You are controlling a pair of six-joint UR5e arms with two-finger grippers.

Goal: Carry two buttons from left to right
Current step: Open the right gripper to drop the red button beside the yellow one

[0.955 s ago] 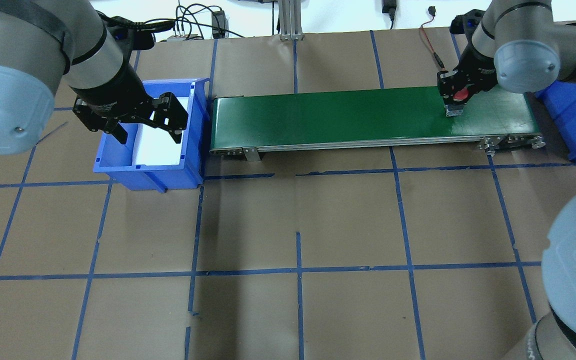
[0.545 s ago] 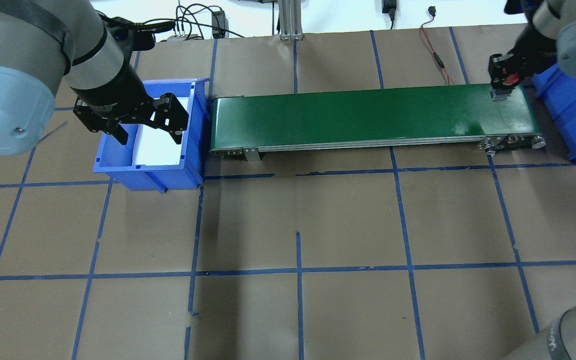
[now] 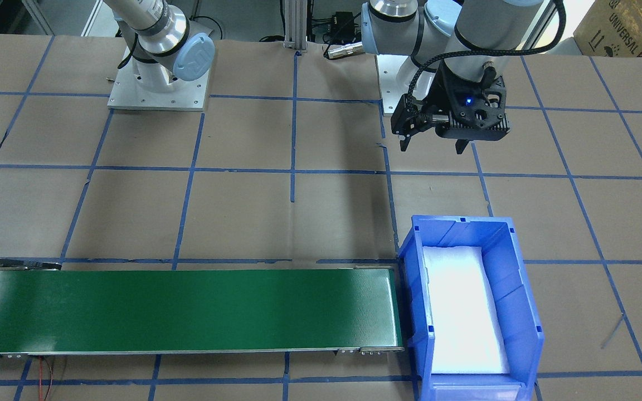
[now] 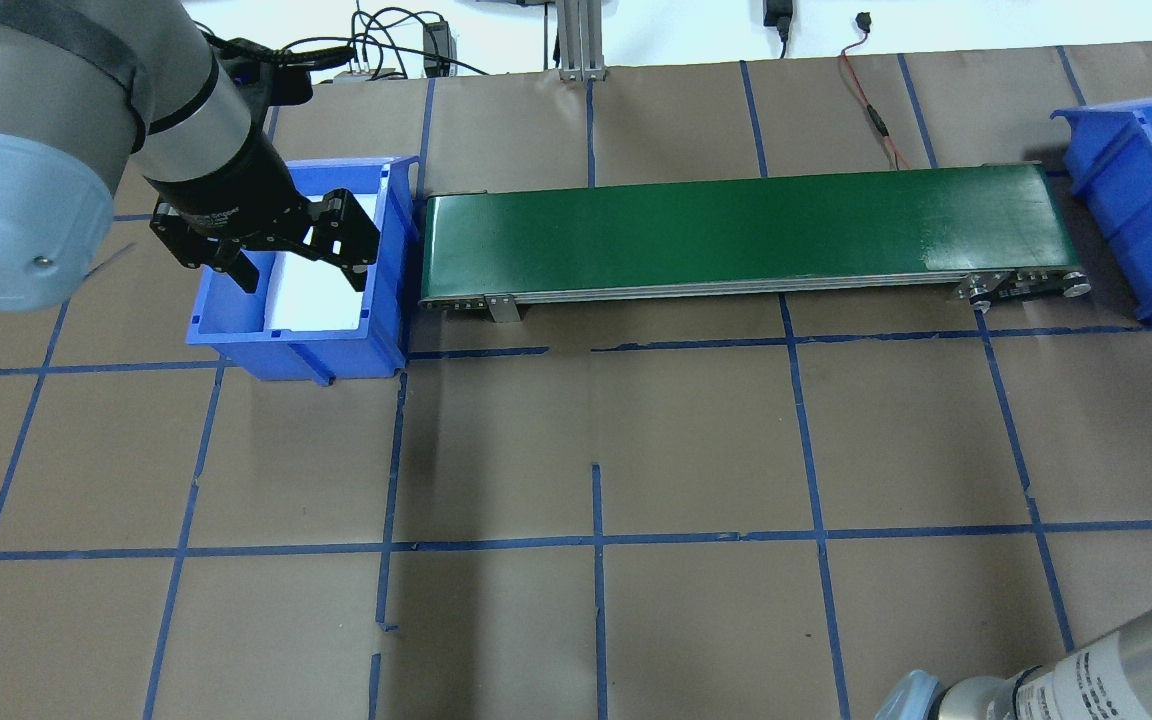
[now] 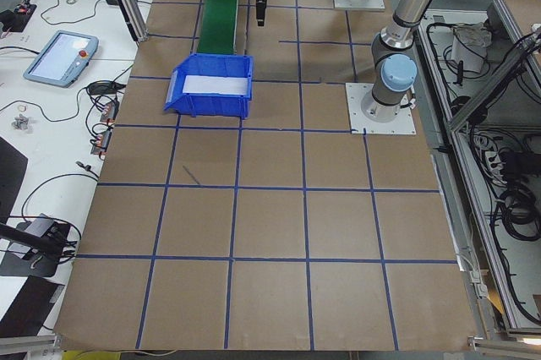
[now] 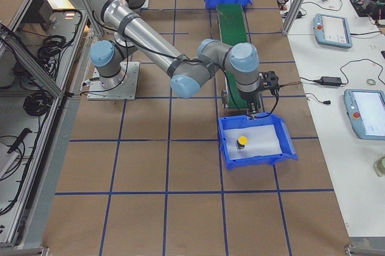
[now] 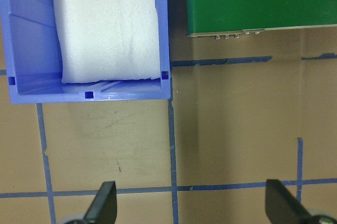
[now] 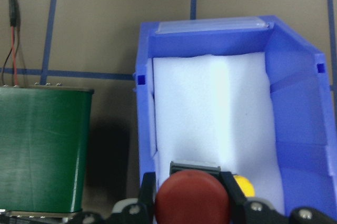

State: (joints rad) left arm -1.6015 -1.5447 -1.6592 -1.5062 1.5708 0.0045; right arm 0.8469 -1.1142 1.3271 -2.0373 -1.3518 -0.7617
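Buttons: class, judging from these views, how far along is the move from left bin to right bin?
Done: the yellow button lies in the right bin, and the left bin holds only foam. In hand: the right gripper holds the red button over the right bin. Left: release it there.

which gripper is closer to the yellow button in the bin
Right. The right gripper, shut on the red button, hangs over the right bin, just beside the yellow button. The left gripper hangs open near the left bin, past the conveyor's opposite end.
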